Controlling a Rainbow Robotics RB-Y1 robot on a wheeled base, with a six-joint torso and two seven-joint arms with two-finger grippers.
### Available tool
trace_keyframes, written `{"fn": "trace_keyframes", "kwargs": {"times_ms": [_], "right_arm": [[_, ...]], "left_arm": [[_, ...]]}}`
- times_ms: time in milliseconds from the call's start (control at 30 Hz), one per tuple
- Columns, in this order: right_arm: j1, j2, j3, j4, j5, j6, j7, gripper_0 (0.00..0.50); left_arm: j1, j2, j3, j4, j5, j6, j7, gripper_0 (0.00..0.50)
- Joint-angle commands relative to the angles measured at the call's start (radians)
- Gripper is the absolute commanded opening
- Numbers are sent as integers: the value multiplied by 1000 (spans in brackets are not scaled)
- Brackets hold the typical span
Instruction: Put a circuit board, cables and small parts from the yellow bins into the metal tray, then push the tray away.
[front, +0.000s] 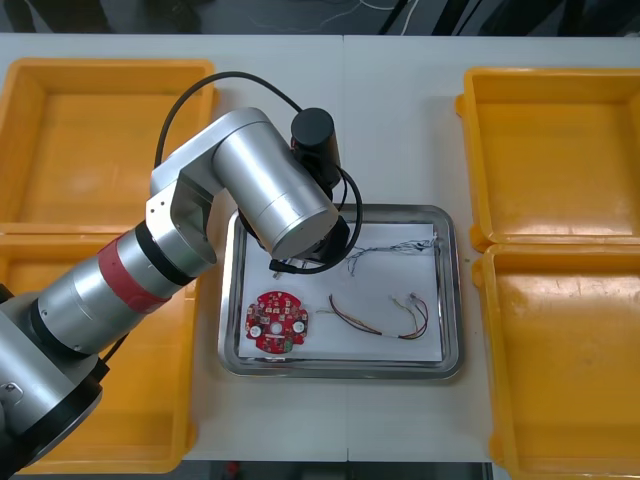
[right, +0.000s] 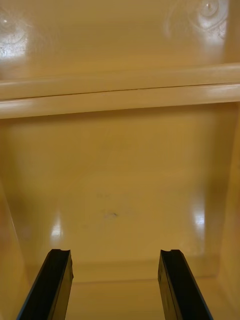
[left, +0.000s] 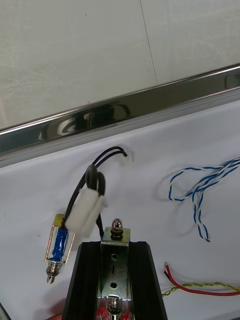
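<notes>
A small metal part (left: 116, 265) is clamped between the fingers (left: 86, 272) of the left gripper (left: 115, 245), just over the white inside of the metal tray (left: 120, 107) near its far rim, and a black cable (left: 91, 200) with a white plug is just beside it. Elsewhere in the tray lie a twisted blue and white cable (front: 395, 247), a red and yellow cable (front: 370, 322) and a round red circuit board (front: 277, 322). The right gripper (right: 117, 285) hangs over the bare floor of a yellow bin (right: 120, 165), its fingers spread apart with nothing between them.

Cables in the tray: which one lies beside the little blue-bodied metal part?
The black cable, whose white plug hangs near that blue-bodied small metal part. The blue and white cable and the red and yellow cable lie to the right of the left gripper.
</notes>
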Motion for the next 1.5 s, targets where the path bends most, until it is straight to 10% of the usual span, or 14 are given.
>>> {"fn": "trace_keyframes", "kwargs": {"times_ms": [33,500,733,833,1500], "right_arm": [[16,-29,-44,-18,-14,3,-53,500],[15,-29,-45,-18,-17,3,-55,500],[15,-29,-47,-20,-19,3,-58,500],[15,-29,-45,-21,-19,3,-61,500],[6,-31,-45,-24,-24,3,-73,500]], "left_arm": [[-37,-27,-30,9,-13,-28,107,2],[-33,-25,-47,28,-33,-42,121,24],[-33,-25,-47,28,-36,-42,132,405],[-33,-25,-47,28,-42,-42,133,493],[-37,5,62,-55,-15,46,141,500]]}}
